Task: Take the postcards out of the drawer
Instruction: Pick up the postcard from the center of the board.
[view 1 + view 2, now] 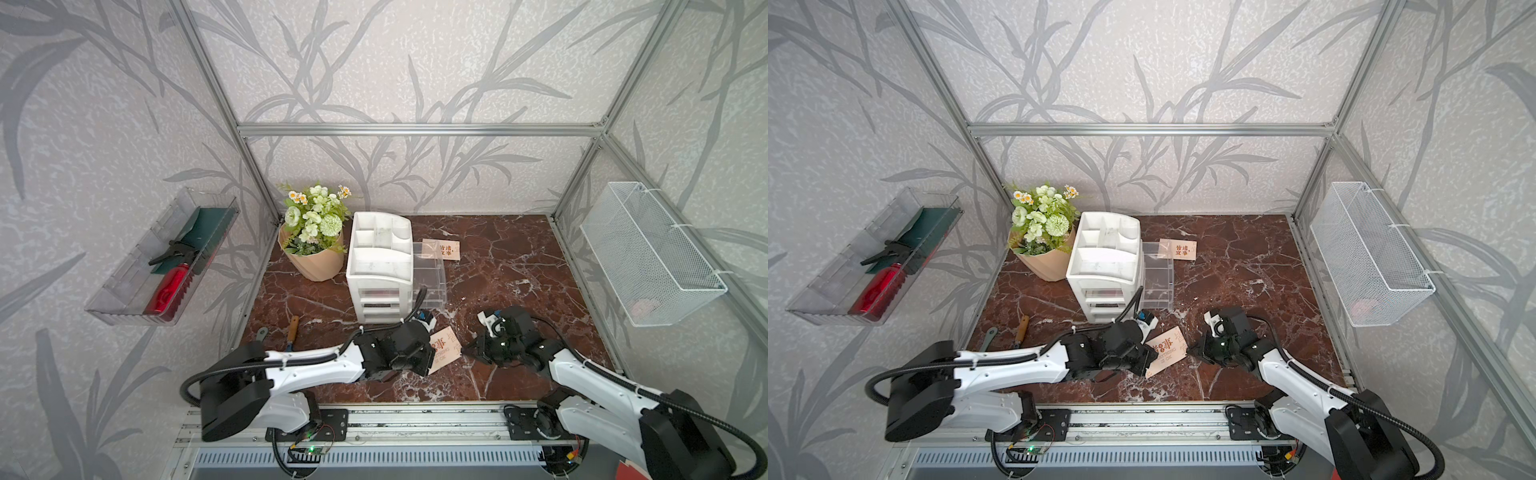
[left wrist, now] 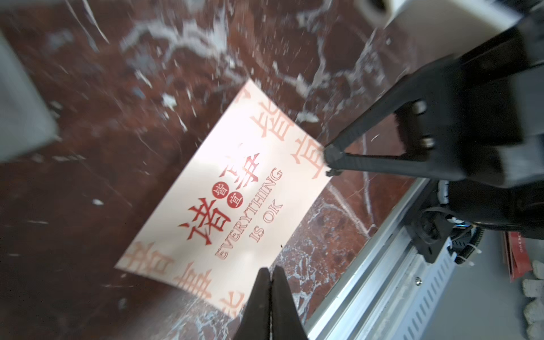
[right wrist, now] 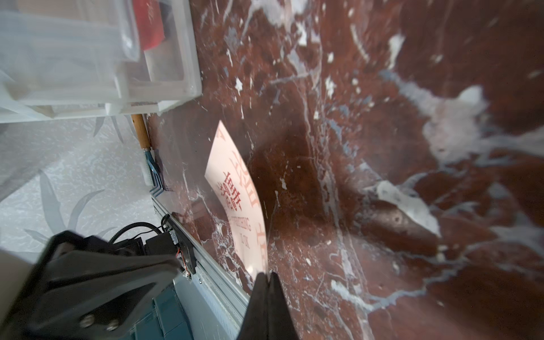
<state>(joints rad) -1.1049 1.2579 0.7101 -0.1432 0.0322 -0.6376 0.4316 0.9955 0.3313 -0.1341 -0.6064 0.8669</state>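
left gripper (image 2: 269,269): jaws shut on nothing, next to beige postcard (image 2: 229,188)
right gripper (image 3: 267,275): jaws shut on same card
risk: 1 grip tugging, card creases or rips lol

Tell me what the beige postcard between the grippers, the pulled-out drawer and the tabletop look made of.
The postcard: thin matte card stock, probably; it bows in a curve and carries flat red print. The drawer: clear glossy plastic; the tabletop shows through its walls. The tabletop: red-brown marble look with white veins, faintly shiny; stone or printed laminate, cannot tell.
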